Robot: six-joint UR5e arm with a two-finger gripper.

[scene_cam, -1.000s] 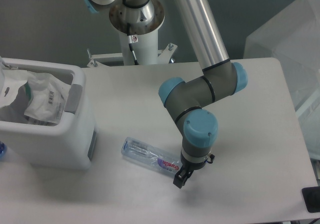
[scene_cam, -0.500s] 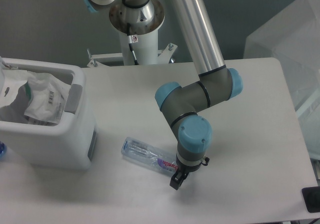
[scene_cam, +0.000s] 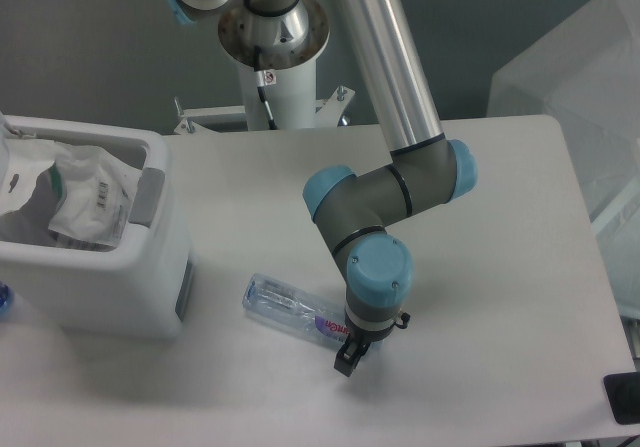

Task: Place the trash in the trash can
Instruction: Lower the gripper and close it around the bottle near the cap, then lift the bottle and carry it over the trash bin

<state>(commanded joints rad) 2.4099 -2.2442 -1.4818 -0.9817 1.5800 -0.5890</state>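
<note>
Your bottle (scene_cam: 296,308) lies on its side on the table (scene_cam: 500,267), running from about ten o'clock to four o'clock, well apart from the bin (scene_cam: 110,297) that stands at nine o'clock from it. The wrapper (scene_cam: 85,207) already sits inside that bin, so the bottle looks to be the one piece left. Your gripper (scene_cam: 347,356) hangs at the labelled four-o'clock end of the bottle, pointing down at the table, which suits a grab across the narrow body near that end. The fingers are apart, but you cannot tell whether they touch the plastic. A round, light bottle may roll away if nudged off-centre.
</note>
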